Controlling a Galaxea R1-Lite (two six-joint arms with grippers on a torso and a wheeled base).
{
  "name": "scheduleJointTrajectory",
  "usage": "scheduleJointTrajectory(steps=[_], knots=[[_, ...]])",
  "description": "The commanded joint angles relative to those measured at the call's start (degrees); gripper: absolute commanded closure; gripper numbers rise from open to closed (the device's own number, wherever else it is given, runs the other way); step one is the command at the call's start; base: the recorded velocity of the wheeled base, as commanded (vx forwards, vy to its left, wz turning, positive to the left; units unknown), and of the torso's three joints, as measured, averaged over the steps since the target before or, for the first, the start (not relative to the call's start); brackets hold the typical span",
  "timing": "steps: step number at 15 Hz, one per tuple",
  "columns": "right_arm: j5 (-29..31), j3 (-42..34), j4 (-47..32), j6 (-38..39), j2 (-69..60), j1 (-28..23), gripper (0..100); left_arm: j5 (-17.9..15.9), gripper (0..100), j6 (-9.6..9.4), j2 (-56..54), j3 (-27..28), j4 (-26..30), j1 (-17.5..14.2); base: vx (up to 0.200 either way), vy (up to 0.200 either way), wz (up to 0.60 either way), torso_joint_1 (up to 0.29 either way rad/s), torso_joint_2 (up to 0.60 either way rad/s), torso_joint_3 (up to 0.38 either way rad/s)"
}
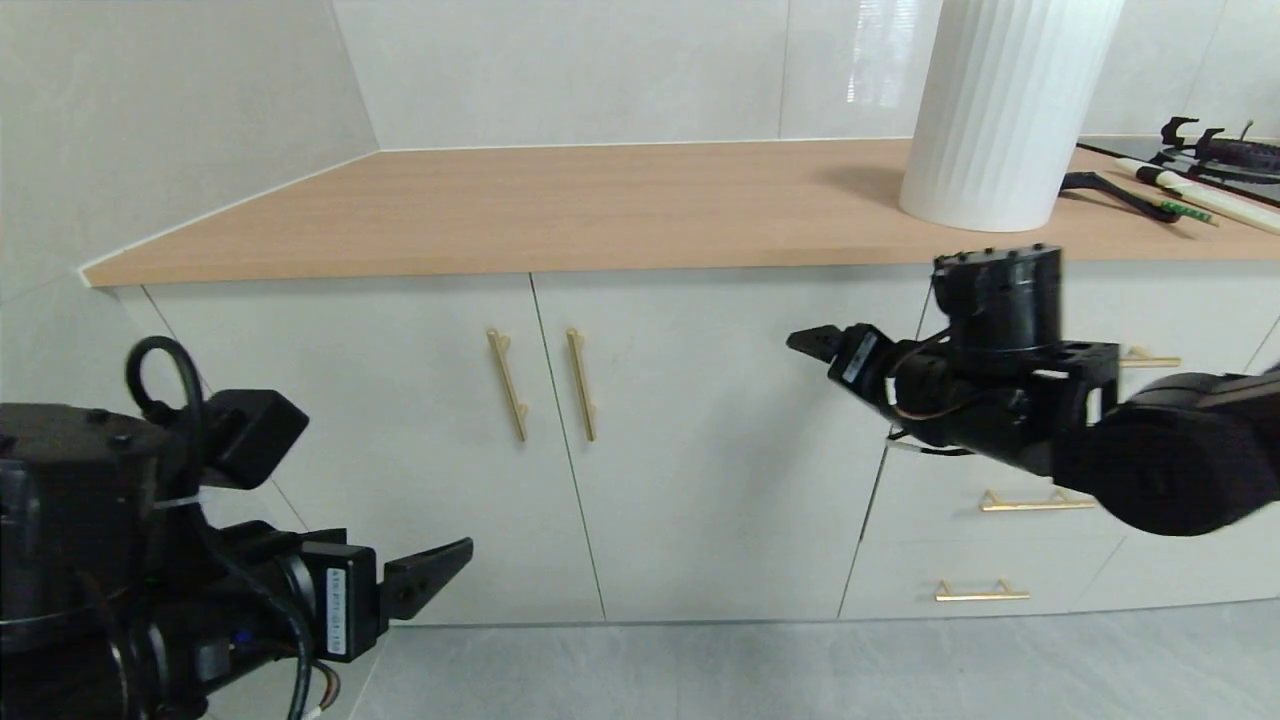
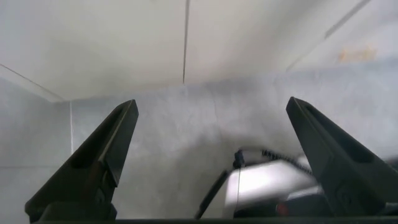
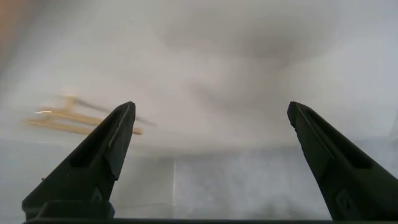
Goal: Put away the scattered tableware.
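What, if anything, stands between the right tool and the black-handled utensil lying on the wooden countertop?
The tall white ribbed container stands on the wooden countertop just left of the black-handled utensil, above the right tool in the head view. That tool sits open below counter level, so the countertop's front edge also intervenes.

Black utensil (image 1: 1110,190) and pale chopsticks (image 1: 1225,207) flat on countertop (image 1: 560,210)

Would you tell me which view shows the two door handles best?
The head view: both door handles appear sharp and whole, side by side. The right wrist view gives only blurred gold bars, probably the same handles. The left wrist view faces the floor.
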State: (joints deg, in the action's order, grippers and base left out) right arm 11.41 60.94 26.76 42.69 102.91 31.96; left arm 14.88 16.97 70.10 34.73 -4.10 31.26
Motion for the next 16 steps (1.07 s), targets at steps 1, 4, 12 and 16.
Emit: scheduleJointTrajectory(steps=[1, 4, 12, 16], knots=[[4.0, -13.2, -0.1, -8.9, -22.3, 0.1, 0, 0.5, 0, -0.01, -10.5, -2.1, 0.8, -2.3, 0.000, 0.000, 0.00, 0.000, 0.00, 0.000], [9.2, -24.7, -0.2, -21.0, -43.1, -2.1, 0, 0.7, 0, -2.38, -26.9, -10.1, 1.1, -5.4, 0.000, 0.000, 0.00, 0.000, 0.00, 0.000], [9.2, -39.6, -14.6, -37.2, -85.3, -24.9, 0, 1.2, 0, -20.84, -64.5, -13.5, 21.1, -18.3, 0.000, 0.000, 0.00, 0.000, 0.00, 0.000], [9.9, -45.1, -24.5, -37.1, -98.3, -28.6, 0, 3.8, 0, -18.73, -65.4, -14.6, 20.5, -28.9, 0.000, 0.000, 0.00, 0.000, 0.00, 0.000]])
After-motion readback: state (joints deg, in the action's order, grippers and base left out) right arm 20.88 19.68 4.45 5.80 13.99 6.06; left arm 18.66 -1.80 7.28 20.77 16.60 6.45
